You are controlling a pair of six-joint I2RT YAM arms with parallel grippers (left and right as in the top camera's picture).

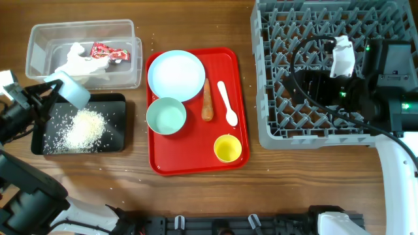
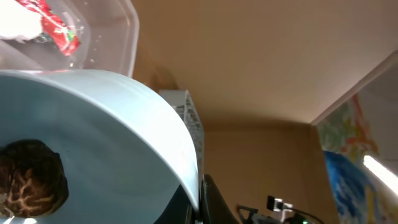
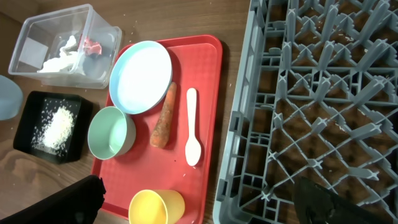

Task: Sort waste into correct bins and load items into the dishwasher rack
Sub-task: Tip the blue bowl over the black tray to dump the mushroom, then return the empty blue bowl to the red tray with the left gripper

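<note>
One relation decides the next move: the pale blue bowl [image 1: 73, 91], clamped in the left pincer [image 1: 57, 86], hangs tilted over the far edge of the black tray [image 1: 116, 109]. It is just beside the clear tub [image 1: 46, 42], near the surface's left edge. The left wrist view shows a small brown lump [image 2: 30, 177], wrinkled and dull, sitting on the bowl's smooth, glossy inside. By judgement the emptying is not yet done, but the bowl goes over to the red tray next. On the tray's matte floor the white rice-like grains [image 1: 81, 129] lie in a loose heap. Inside the see-through tub rest a crumpled white napkin [image 1: 81, 60] and a shiny red-and-white wrapper [image 1: 108, 52].

The right pincer [image 3: 202, 202] is spread wide and grasps nothing, hovering above the grey, pegged dishwasher rack [image 1: 274, 134] by the right edge. Between the arms, the flat red tray [image 1: 230, 78] carries a round light blue plate [image 1: 176, 75], a second bowl [image 1: 166, 116], a yellow cup [image 1: 228, 148], a white plastic spoon [image 1: 227, 103] and the tapered orange carrot-like stick [image 1: 208, 101]. Stick and spoon lie side by side, their long axes running from far edge to near edge, roughly midway between the two pincers.
</note>
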